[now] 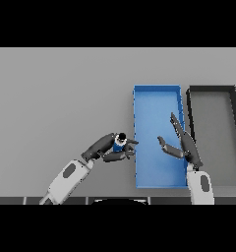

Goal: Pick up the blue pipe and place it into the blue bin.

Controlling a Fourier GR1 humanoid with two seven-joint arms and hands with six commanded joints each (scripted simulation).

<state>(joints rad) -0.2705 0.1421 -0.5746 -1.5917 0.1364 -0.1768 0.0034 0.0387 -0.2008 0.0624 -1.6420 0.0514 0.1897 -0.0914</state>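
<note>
A short blue pipe with a dark open end is held in my left hand, whose fingers and thumb curl round it just left of the blue bin's left wall. The blue bin is a long rectangular tray standing right of the middle of the table. My right hand hovers over the bin's right part with straight fingers and the thumb spread, holding nothing.
A dark grey bin stands directly to the right of the blue bin, almost touching it. The grey table stretches wide to the left and behind.
</note>
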